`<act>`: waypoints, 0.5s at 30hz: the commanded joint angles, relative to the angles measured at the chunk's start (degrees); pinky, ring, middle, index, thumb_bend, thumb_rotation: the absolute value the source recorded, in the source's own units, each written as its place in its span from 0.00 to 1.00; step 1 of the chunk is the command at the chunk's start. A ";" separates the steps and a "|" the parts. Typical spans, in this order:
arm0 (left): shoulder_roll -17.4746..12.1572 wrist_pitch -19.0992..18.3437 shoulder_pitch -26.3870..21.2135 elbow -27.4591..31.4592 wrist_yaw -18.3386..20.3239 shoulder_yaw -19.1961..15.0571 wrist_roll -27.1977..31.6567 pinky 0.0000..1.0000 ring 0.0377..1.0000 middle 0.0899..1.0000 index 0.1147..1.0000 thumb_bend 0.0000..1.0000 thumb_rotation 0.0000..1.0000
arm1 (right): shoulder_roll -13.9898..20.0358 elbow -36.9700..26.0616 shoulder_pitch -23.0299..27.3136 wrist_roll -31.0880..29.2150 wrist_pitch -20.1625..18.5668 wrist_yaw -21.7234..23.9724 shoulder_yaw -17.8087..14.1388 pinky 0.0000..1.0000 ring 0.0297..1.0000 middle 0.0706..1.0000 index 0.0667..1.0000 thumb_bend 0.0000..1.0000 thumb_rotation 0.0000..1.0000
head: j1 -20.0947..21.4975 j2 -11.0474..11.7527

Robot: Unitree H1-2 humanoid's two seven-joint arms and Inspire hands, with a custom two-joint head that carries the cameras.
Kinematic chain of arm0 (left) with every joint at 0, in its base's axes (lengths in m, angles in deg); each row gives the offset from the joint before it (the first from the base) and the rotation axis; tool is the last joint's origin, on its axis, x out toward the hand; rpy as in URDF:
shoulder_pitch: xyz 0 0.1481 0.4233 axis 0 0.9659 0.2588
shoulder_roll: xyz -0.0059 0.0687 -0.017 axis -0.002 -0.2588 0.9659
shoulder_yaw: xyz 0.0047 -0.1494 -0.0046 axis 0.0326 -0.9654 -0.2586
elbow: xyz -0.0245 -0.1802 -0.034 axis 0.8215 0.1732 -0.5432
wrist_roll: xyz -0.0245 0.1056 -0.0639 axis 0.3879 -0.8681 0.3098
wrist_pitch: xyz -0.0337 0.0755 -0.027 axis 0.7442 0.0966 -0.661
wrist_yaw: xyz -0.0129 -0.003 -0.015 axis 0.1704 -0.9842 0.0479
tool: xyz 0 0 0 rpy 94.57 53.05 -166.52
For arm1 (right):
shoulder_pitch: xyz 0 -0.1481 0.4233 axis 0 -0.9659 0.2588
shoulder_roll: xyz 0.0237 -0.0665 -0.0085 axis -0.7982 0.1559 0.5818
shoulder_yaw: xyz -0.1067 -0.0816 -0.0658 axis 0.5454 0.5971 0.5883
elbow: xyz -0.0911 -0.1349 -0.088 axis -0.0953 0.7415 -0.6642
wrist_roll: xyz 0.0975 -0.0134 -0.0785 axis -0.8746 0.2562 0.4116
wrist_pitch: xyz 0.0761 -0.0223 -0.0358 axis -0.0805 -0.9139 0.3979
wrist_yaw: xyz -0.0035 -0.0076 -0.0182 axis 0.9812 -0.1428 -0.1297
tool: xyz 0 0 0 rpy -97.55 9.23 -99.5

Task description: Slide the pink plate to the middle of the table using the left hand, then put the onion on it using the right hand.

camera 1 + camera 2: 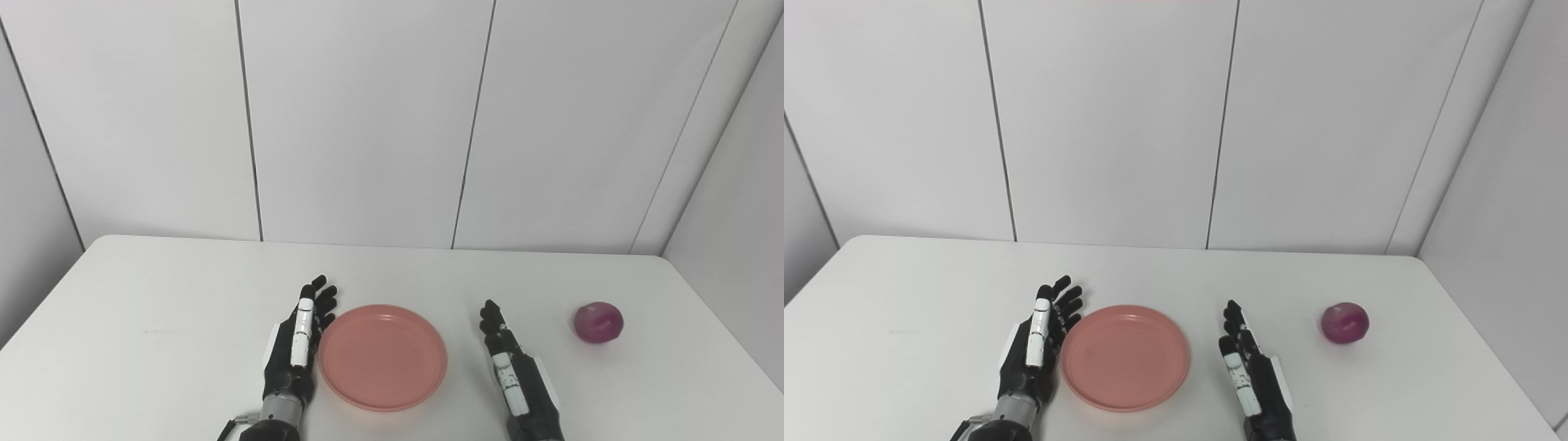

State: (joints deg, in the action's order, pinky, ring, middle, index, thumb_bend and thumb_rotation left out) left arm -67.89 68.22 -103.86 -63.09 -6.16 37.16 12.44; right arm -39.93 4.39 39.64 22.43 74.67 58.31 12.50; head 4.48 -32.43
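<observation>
Both hands low on the counter (pixel 153 294) — left hand (pixel 294 349) fingers spread, empty, just beside pink plate (pixel 383 357); right hand (pixel 517 376) fingers straight, empty. Onion (pixel 598 322) well right of them. Risk: round onion rolls off — glancing touch would do it.

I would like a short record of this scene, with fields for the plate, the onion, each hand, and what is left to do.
plate: pink plate, empty, near the middle of the white table
onion: red onion, on the table to the right of the plate, apart from it
left hand: left hand, open, beside the plate's left rim; contact cannot be told
right hand: right hand, open, between plate and onion, holding nothing
left to do: onion not yet on the plate
</observation>
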 commanded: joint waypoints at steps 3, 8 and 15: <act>0.95 1.98 -0.51 2.12 0.21 0.72 -0.31 0.92 0.91 0.89 0.88 0.57 1.00 | -0.04 0.50 -0.31 0.21 -0.29 -0.20 0.12 1.00 0.98 0.97 0.98 0.74 0.93 | -0.09 0.00; 1.11 1.91 -0.09 2.68 0.45 1.19 -0.26 0.94 0.92 0.89 0.88 0.57 1.00 | -0.08 0.65 -0.25 0.03 -0.04 -0.18 0.06 1.00 0.99 0.97 0.98 0.75 0.92 | -0.15 0.03; -0.07 1.16 0.34 3.65 0.97 1.41 -0.45 0.97 0.94 0.91 0.90 0.58 1.00 | -0.26 0.60 -0.22 -0.11 -0.17 -0.24 0.03 1.00 0.98 0.96 0.98 0.74 0.92 | -0.02 -0.08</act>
State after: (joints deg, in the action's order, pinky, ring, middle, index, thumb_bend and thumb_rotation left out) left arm -67.91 68.30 -102.26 -61.34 -5.92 37.98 12.44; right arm -39.93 4.41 39.65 22.41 74.68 58.31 12.48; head 4.48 -32.43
